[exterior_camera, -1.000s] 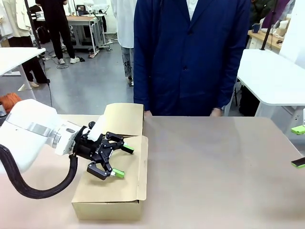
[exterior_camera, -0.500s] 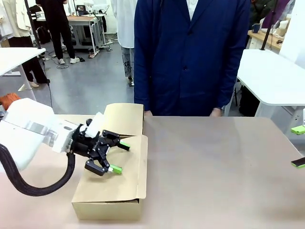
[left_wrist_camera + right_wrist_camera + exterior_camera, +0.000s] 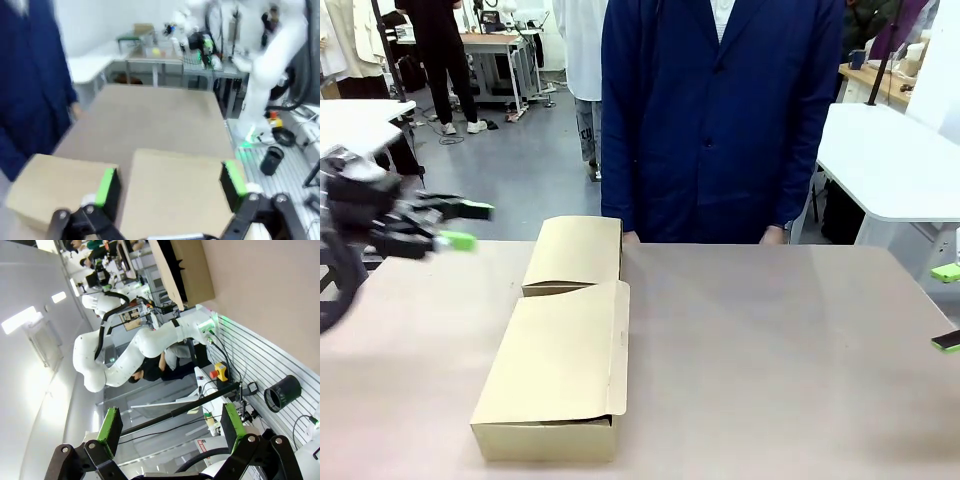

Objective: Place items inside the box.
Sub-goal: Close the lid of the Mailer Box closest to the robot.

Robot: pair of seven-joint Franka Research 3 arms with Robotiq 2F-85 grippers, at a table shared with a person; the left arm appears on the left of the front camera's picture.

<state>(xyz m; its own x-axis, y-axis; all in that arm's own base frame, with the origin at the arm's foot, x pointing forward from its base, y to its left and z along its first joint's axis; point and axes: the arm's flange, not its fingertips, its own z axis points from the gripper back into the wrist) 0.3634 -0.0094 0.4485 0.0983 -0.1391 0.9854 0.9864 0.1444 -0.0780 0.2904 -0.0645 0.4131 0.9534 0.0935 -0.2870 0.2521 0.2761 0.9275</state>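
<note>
Swung off the box's [image 3: 560, 370] lid to the desk's [image 3: 770, 340] left edge, the left gripper [image 3: 458, 225] hangs wide open and empty, both flaps look shut near the left edge, so only retreat seems left.

Matt tan cardboard box [image 3: 560, 375] on smooth matt table [image 3: 770, 350] (grippers' pads glossy plastic).

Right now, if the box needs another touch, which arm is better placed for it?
Probably the left. Its open gripper hangs near the closed box, which lies on the robot's left half of the table. The right gripper, also open, sits at the far right edge.
</note>
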